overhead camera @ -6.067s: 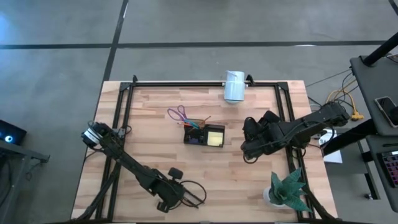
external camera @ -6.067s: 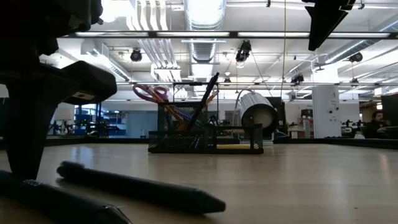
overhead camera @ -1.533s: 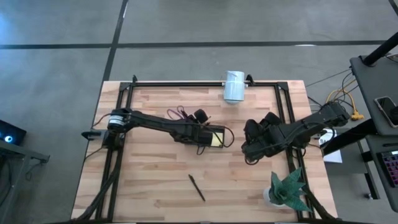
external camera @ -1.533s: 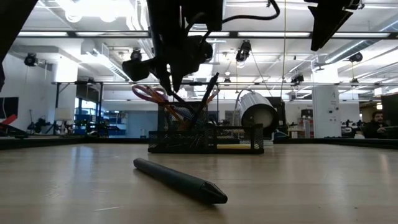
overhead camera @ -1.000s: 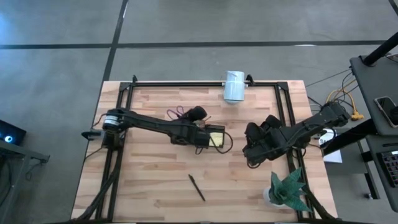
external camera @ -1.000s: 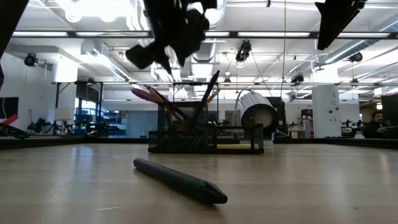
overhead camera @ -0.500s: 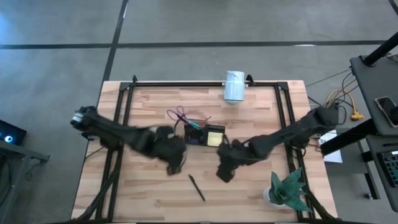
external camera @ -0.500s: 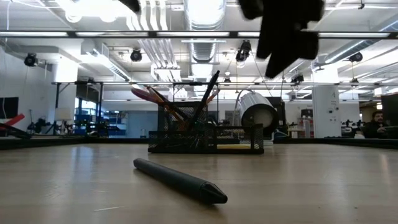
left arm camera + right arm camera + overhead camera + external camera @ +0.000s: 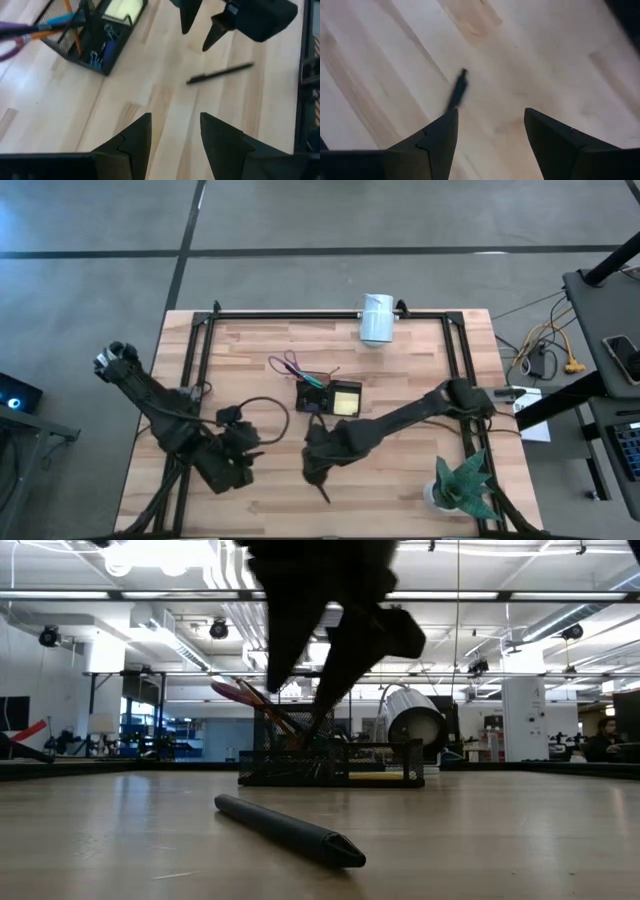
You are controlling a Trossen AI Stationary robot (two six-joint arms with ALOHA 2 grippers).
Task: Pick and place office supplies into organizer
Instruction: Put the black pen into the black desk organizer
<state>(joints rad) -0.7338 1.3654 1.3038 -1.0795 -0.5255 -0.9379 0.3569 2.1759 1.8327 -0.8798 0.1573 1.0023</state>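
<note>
High view: slim black pen [image 9: 321, 491] lies on bare wood at 6 o'clock from the black mesh organizer [image 9: 328, 397]; right gripper [image 9: 312, 467] hovers above it, jaws open, empty. Left gripper [image 9: 232, 465] moves away at 8 o'clock, open. No writing is readable

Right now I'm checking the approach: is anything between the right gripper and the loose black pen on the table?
Nothing visible. The right gripper, open, hangs just above the black pen, with only bare table between.
</note>
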